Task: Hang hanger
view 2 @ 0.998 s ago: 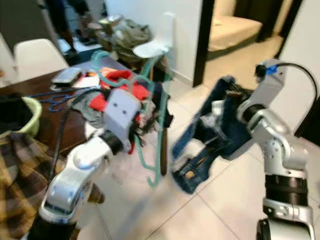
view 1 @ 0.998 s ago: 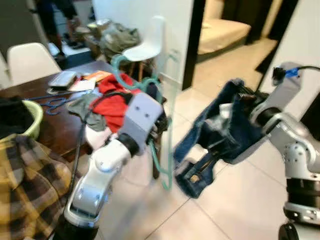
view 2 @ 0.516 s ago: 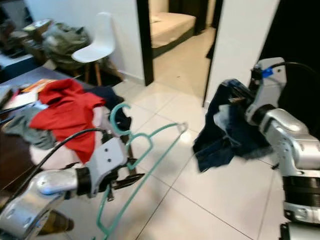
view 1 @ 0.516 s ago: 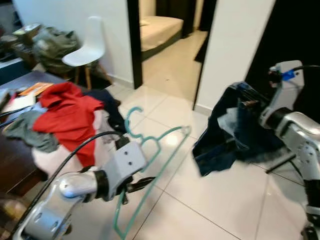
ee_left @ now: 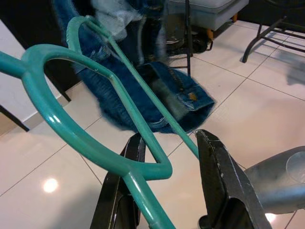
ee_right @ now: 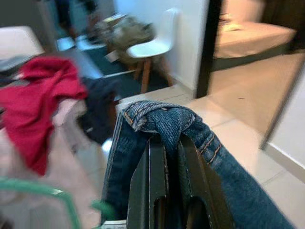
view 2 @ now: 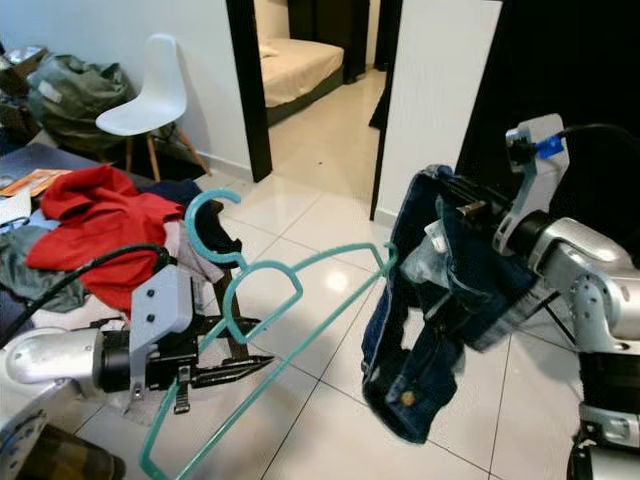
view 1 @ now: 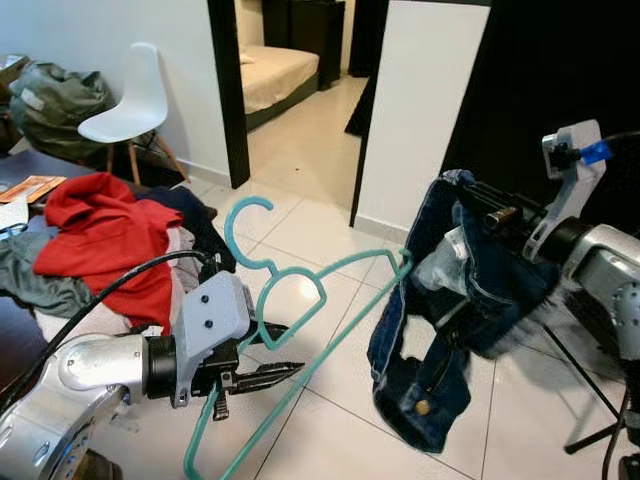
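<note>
My left gripper [view 1: 262, 375] is shut on a teal plastic hanger [view 1: 310, 345], held low before me with its hook [view 1: 238, 222] pointing up and back. In the left wrist view the hanger's bar [ee_left: 138, 124] passes between the two black fingers [ee_left: 224, 186]. My right gripper [view 1: 490, 212] is shut on the waistband of a pair of blue jeans [view 1: 440, 320], which hang down from it above the tiled floor. The right wrist view has the denim [ee_right: 162, 119] folded over the fingers [ee_right: 157, 186]. The hanger's far tip [view 1: 403, 262] lies close to the jeans.
A table at left carries a pile of clothes with a red garment [view 1: 105, 235] on top. A white chair [view 1: 125, 110] stands by the wall. An open doorway [view 1: 290, 70] leads to a bedroom. A black stand's legs [view 1: 595, 400] stand at right on the white tiles [view 1: 320, 430].
The view has swung right, away from the table. The hanger has come down toward the jeans, and the jeans now hang lower and longer from my right gripper.
</note>
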`<state>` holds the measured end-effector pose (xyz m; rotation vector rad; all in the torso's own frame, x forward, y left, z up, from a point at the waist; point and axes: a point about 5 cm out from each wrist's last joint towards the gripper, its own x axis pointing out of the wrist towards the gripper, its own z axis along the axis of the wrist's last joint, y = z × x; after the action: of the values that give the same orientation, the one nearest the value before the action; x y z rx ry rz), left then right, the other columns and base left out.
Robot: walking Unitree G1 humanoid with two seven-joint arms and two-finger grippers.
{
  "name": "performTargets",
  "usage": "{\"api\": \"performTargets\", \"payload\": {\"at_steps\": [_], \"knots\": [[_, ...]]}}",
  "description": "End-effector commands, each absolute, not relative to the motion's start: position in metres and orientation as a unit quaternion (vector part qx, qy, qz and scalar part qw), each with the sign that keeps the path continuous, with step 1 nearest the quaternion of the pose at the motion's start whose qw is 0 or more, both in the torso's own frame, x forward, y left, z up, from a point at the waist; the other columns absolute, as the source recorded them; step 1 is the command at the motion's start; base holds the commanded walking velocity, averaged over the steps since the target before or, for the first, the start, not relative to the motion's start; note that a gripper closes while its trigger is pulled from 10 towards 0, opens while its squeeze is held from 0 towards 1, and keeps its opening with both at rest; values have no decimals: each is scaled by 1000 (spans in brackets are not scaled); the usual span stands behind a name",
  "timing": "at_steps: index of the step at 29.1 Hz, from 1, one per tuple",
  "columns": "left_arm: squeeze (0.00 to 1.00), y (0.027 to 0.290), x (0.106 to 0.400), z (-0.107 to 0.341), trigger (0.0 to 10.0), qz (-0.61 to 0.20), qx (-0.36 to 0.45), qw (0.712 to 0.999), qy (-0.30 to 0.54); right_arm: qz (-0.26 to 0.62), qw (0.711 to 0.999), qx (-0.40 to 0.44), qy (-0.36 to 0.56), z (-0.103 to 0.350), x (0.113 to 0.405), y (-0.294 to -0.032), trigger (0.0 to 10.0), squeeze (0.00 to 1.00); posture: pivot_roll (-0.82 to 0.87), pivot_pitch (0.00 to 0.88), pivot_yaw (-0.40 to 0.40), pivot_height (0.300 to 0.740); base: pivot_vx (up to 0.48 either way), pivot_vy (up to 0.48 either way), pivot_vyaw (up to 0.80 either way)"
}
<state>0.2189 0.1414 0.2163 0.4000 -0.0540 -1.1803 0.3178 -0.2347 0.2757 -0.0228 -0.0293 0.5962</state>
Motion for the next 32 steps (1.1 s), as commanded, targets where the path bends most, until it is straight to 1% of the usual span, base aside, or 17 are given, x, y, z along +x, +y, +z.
{"api": "performTargets", "payload": {"at_steps": [1, 6, 7, 8, 9, 10, 13, 14, 17, 19, 23, 26, 27, 31, 32], "knots": [[0, 139, 219, 214, 10000, -562, 185, 806, -24, 322, 946, -20, -21, 281, 314, -228, 10000, 0, -43, 0, -34, 740, 0, 0, 0], [0, 136, 219, 214, 10000, -564, 180, 805, -27, 329, 944, -23, -18, 281, 313, -226, 10000, 0, -46, 0, -34, 740, 0, 0, 0], [0, 132, 220, 212, 10000, -565, 178, 805, -29, 345, 938, -32, -11, 280, 312, -221, 10000, 0, -44, 0, -33, 740, 0, 0, 0], [0, 132, 220, 212, 10000, -565, 178, 805, -29, 345, 938, -32, -11, 280, 312, -221, 10000, 0, -44, 0, -33, 740, 0, 0, 0], [0, 128, 222, 211, 10000, -558, 172, 811, -33, 362, 931, -44, -1, 277, 310, -215, 10000, 0, -44, 0, -32, 740, 0, 0, 0], [0, 128, 222, 211, 10000, -558, 172, 811, -33, 362, 931, -44, -1, 277, 310, -215, 10000, 0, -44, 0, -32, 740, 0, 0, 0], [0, 127, 234, 213, 10000, -505, 179, 842, -55, 418, 905, -71, 26, 271, 300, -199, 10000, 0, -41, 0, -33, 740, 0, 0, 0], [0, 127, 234, 213, 10000, -505, 179, 842, -55, 418, 905, -71, 26, 271, 300, -199, 10000, 0, -41, 0, -33, 740, 0, 0, 0], [0, 131, 247, 219, 10000, -447, 184, 872, -76, 453, 887, -83, 41, 268, 293, -190, 10000, 0, -38, 0, -31, 740, 0, 0, 0], [0, 133, 251, 222, 10000, -423, 185, 883, -85, 466, 879, -88, 47, 266, 289, -187, 10000, 0, -38, 0, -30, 740, 0, 0, 0], [0, 133, 251, 219, 10000, -426, 187, 882, -77, 479, 870, -100, 51, 264, 285, -184, 10000, 0, -38, 0, -25, 740, 0, 0, 0], [0, 133, 251, 218, 10000, -428, 187, 881, -75, 482, 869, -102, 52, 264, 285, -183, 10000, 0, -39, 0, -23, 740, 0, 0, 0], [0, 132, 251, 216, 10000, -430, 190, 880, -71, 488, 863, -117, 59, 262, 282, -183, 10000, 0, -39, 0, -22, 740, 0, 0, 0], [0, 132, 250, 215, 10000, -431, 193, 879, -69, 493, 858, -128, 64, 260, 280, -183, 10000, 0, -39, 0, -22, 740, 0, 0, 0], [0, 129, 250, 213, 10000, -434, 195, 877, -68, 497, 857, -125, 61, 259, 280, -179, 10000, 0, -48, 0, -21, 740, 0, 0, 0]]}}
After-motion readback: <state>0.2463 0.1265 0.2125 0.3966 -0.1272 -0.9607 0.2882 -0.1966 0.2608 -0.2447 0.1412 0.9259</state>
